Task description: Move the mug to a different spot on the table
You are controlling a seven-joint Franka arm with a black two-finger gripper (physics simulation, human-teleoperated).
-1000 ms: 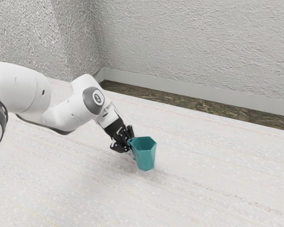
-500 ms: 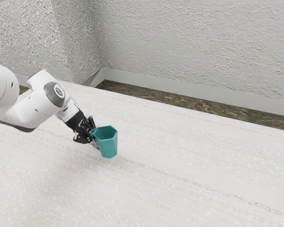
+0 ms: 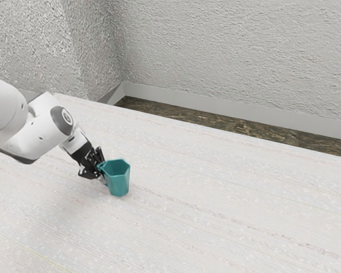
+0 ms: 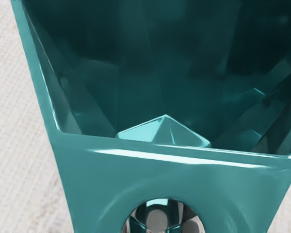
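Teal faceted mug (image 3: 117,177), upright and low over the bench (image 3: 227,193), is clamped by its handle-side wall between nearly closed fingers (image 3: 96,165). Risk: this off-centre grip may tip it at release.

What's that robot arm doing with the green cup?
A white robot arm is holding a teal mug with its black gripper, clamped on the side of the mug nearest the arm. The mug is upright and empty, down low at the white table, toward the exterior view's left. I cannot tell whether it touches the table. The job is to put the mug at another spot.
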